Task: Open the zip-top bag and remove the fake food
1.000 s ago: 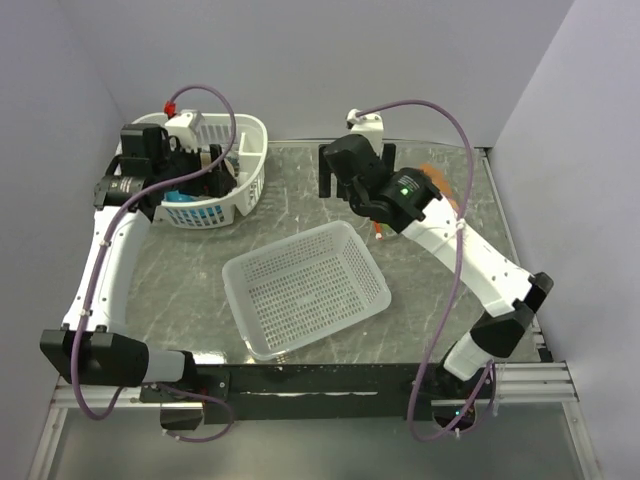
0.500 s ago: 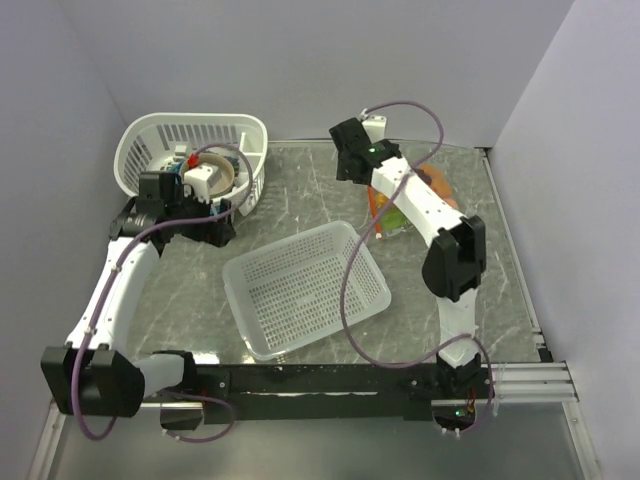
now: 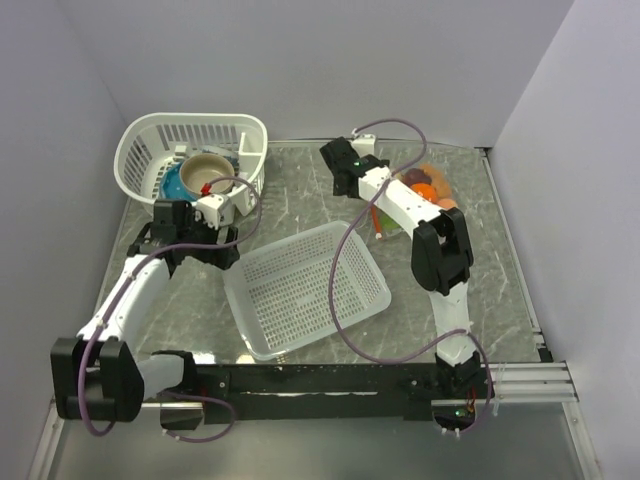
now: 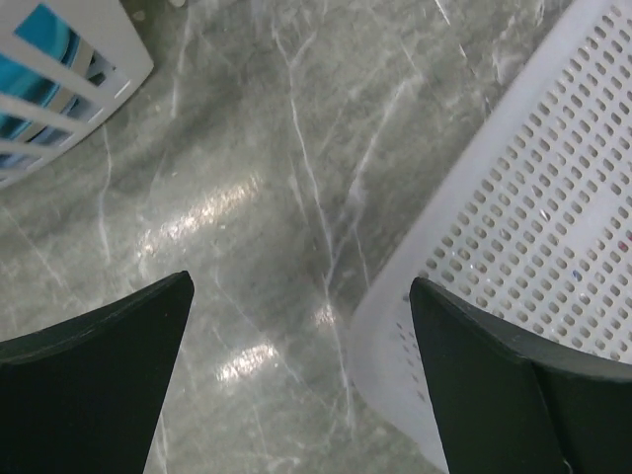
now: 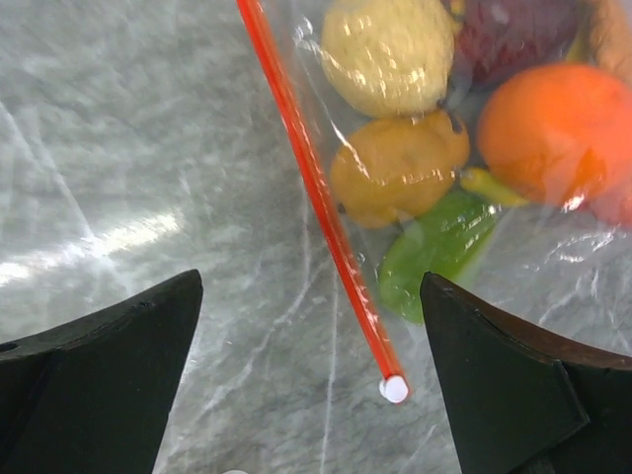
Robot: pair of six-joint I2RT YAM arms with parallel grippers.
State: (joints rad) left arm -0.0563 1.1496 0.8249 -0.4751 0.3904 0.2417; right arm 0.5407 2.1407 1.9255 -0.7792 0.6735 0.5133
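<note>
The job has hardly begun. The clear, crinkly plastic zip-top bag lies flat on the grey stone-look table, out at 2 o'clock in the view from above. Its long thin orange-red zip strip runs straight from 12 o'clock down to 6 o'clock in the right wrist view. It looks shut along the whole line, as far as I can tell. All the shiny plastic fake food is inside the bag. There are yellow, orange, green and dark red pieces, bunched at 1 o'clock in that view.

The right gripper hangs right over the zip strip with its two fingers spread wide, and it holds nothing. The left gripper is spread wide too and holds nothing. It hangs over bare table, between the round white plastic basket at 10 o'clock and the flat white mesh basket in the middle. The round basket holds a tan bowl and a blue dish.

So I think nothing is done yet. The bag has to be grabbed and the zip pulled open. Then each piece of food has to come out.
</note>
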